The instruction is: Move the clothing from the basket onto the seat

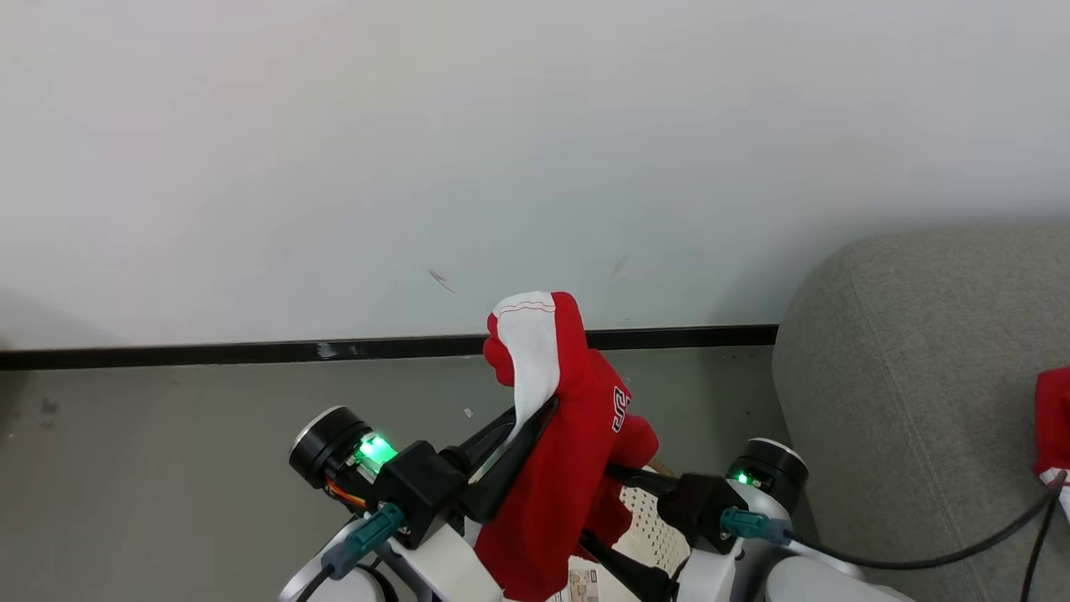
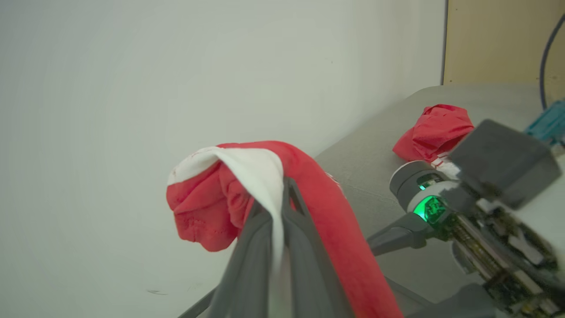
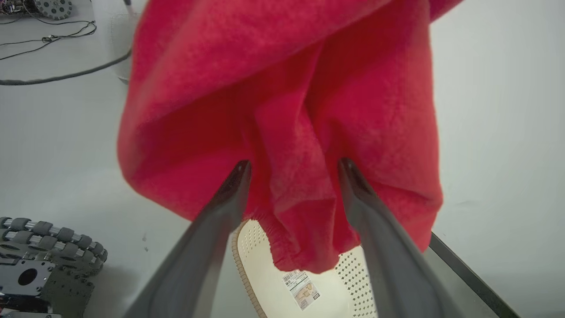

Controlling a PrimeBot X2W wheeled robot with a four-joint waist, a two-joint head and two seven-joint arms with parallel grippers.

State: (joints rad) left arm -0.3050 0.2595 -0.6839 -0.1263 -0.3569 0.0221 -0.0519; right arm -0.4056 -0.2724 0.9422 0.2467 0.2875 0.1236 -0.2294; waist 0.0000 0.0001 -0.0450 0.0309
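Observation:
My left gripper (image 1: 535, 418) (image 2: 282, 191) is shut on the white panel of a red garment (image 1: 577, 451) (image 2: 335, 221), held up in the air; the fabric drapes over the fingers and hangs down. My right gripper (image 1: 598, 506) (image 3: 295, 170) is open, and the hanging red fabric (image 3: 282, 110) sags between its spread fingers. Under the garment sits the cream basket (image 1: 648, 522) (image 3: 269, 282) with its paper label (image 3: 301, 287) on the floor. The grey seat (image 1: 911, 376) (image 2: 375, 154) stands to the right, with another red garment (image 1: 1053, 418) (image 2: 435, 130) lying on it.
A white wall with a black baseboard (image 1: 209, 351) runs behind, above a grey floor (image 1: 167, 451). A black cable (image 1: 961, 552) trails across the seat. In the right wrist view, a wheeled base (image 3: 44, 251) sits at the lower left and cables (image 3: 53, 75) lie on the floor.

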